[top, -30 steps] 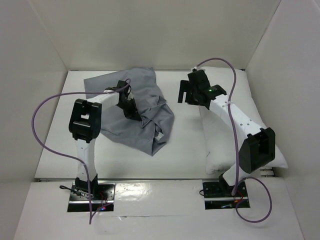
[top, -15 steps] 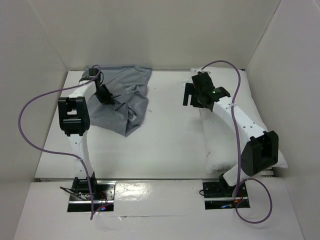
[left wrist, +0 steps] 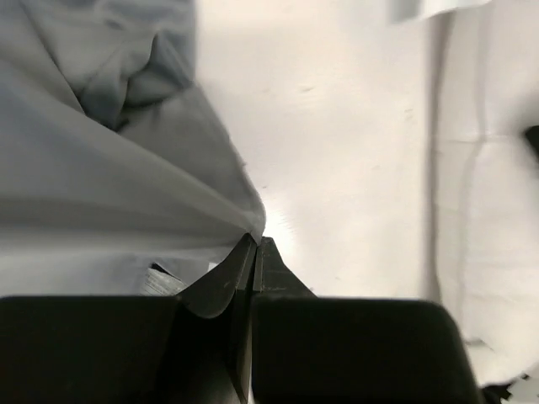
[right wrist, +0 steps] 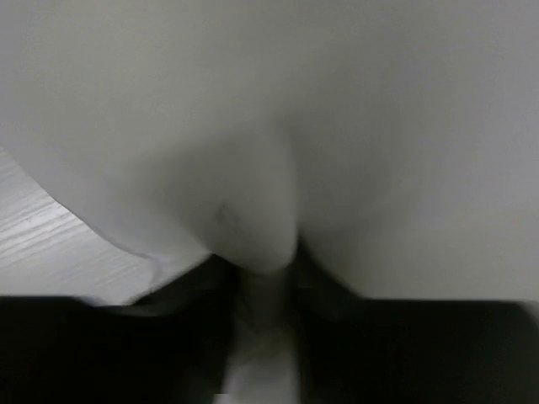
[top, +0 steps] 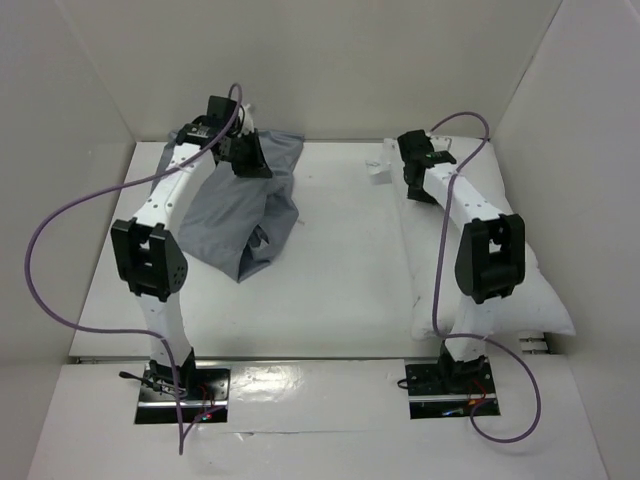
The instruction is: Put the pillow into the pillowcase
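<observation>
top view: left gripper (top: 250,163) is up at the far-left corner of the table (top: 340,280), arm stretched out, pinching the top edge of the grey pillowcase (top: 240,215); cloth hangs from the pinch and drapes down wrinkled onto the left half of the table, lower end trailing toward the middle. white pillow (top: 545,305) lies along the right edge, running from the far-right corner to the near-right corner, well apart from the pillowcase. right gripper (top: 412,180) is down on the pillow's far end, forearm lying over the pillow; finger gap not readable from here. left wrist view: left gripper (left wrist: 255,244) fingers pressed together with a grey pillowcase (left wrist: 93,185) edge caught between the tips, fabric fanning out left in big folds; bare table (left wrist: 337,168) right of it, pillow (left wrist: 497,227) at the right side of the view. right wrist view: very close and blurred; white pillow (right wrist: 354,118) fabric fills most of the view, a fold of it bunched down into the right gripper (right wrist: 268,290) between the dark fingers, so it looks clamped on that fold; strip of table (right wrist: 42,252) at lower left
</observation>
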Robot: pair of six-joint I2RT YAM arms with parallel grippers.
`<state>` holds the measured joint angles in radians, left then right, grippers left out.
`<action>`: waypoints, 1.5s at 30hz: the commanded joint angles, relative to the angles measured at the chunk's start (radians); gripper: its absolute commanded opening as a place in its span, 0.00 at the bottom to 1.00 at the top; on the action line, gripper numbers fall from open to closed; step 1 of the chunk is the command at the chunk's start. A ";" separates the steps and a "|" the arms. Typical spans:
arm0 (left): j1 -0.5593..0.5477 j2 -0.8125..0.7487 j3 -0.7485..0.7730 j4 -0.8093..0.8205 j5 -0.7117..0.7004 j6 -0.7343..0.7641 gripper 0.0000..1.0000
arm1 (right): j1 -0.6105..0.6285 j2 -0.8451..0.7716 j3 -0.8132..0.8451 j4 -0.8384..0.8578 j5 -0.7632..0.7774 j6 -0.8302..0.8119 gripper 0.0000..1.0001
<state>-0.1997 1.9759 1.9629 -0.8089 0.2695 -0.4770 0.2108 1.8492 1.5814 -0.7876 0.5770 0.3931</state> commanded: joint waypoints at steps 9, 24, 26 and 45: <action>0.005 -0.143 0.056 -0.107 0.057 0.067 0.00 | 0.127 -0.315 -0.222 0.159 -0.308 -0.103 0.00; 0.175 -0.155 0.053 -0.079 0.131 0.003 0.00 | 0.550 -0.803 -0.633 0.123 -0.450 -0.039 0.00; 0.198 -0.134 0.073 -0.070 0.143 -0.023 0.00 | 0.573 -0.736 -0.623 0.123 -0.509 -0.039 0.13; 0.218 -0.150 0.044 -0.052 0.143 -0.035 0.00 | 0.668 -0.855 -0.618 -0.289 -0.528 0.518 0.00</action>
<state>0.0120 1.8572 2.0029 -0.8894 0.3916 -0.5045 0.8654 1.0012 1.0142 -0.9913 0.1158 0.7837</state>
